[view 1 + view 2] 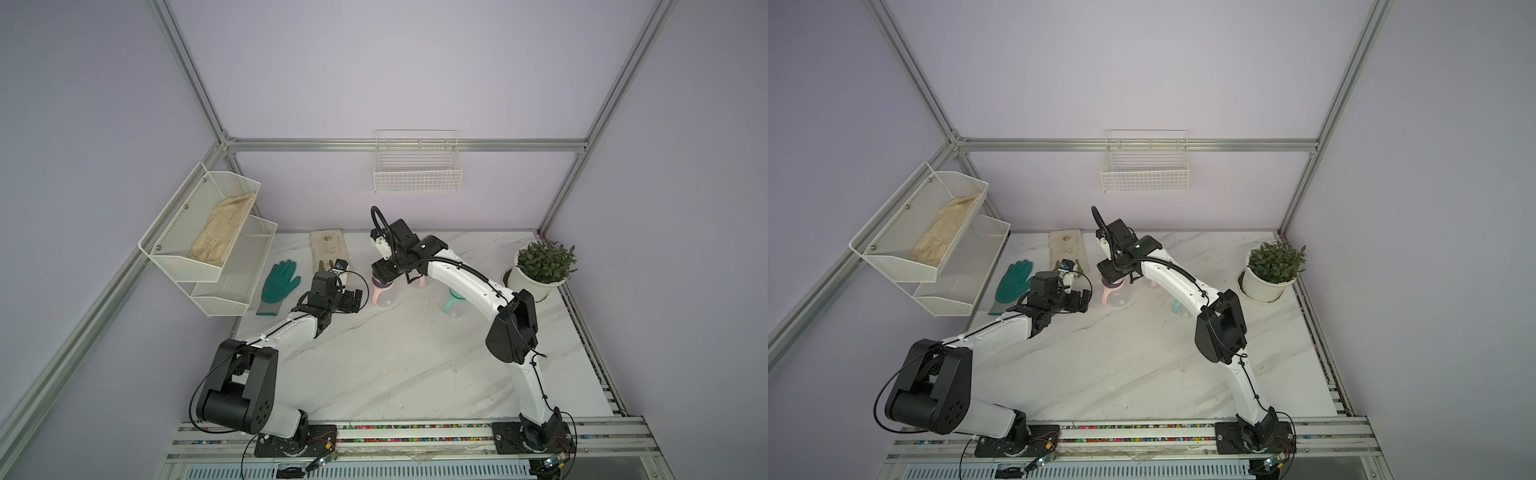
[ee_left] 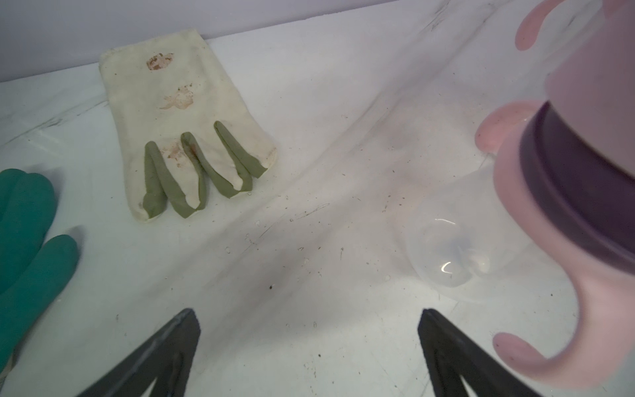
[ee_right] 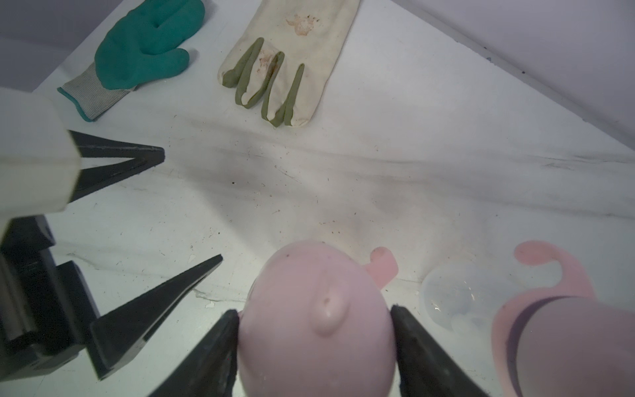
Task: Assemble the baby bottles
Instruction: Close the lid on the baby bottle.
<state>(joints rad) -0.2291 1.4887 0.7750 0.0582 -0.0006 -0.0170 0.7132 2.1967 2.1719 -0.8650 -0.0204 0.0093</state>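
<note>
gripping pink cap [image 3: 318, 340] in right end effector [image 3: 315, 311], left end effector [image 2: 309, 312] open nearby

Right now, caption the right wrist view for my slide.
Right gripper clamps the pink dome cap; left gripper open alongside; green glove and cream glove lie beyond.

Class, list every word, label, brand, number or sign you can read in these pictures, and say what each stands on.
No readable text in any view.
On the cream glove: reddish-brown blotches, not letters.
In a top view, a small blue patch by the left arm's wrist: too small to read.
On the pink dome cap, the pink baby bottle and the green glove: no lettering seen.
</note>
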